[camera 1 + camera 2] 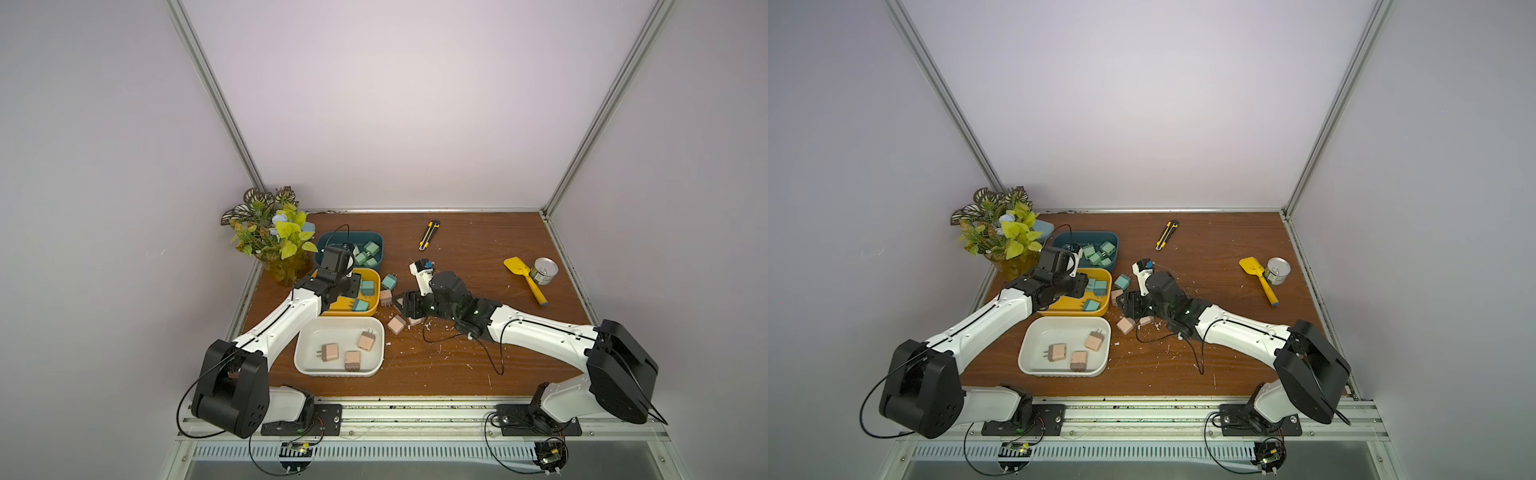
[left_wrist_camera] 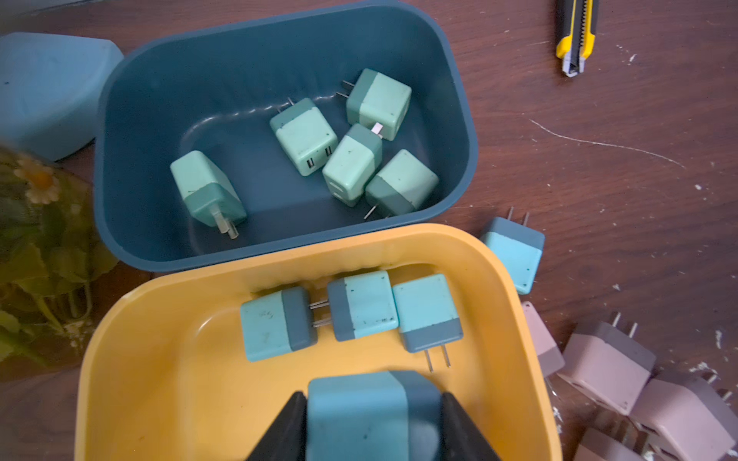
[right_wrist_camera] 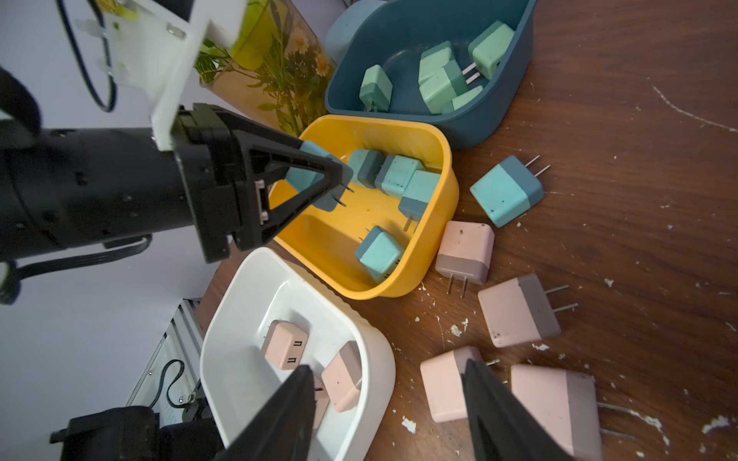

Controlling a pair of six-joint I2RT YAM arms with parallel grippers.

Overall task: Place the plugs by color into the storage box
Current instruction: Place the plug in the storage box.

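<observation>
My left gripper (image 2: 373, 403) is shut on a teal-blue plug (image 2: 359, 415) held over the yellow box (image 2: 131, 359). Several more teal-blue plugs (image 2: 361, 305) lie in that box. The dark blue box (image 2: 131, 119) holds several mint green plugs (image 2: 351, 159). Three pale pink plugs (image 1: 330, 351) lie in the white box (image 1: 338, 321). My right gripper (image 3: 387, 399) is open, hovering over the white box's rim (image 3: 383, 359) and a loose pink plug (image 3: 441, 383). Further pink plugs (image 3: 515, 311) and one teal-blue plug (image 3: 505, 193) lie on the table beside the boxes.
A potted plant (image 1: 270, 232) and a pale blue block (image 2: 48, 88) stand at the back left, close to the dark blue box. A yellow utility knife (image 1: 429, 235) lies behind the plugs. A yellow scoop (image 1: 524, 278) and a tin can (image 1: 544, 270) are at the right.
</observation>
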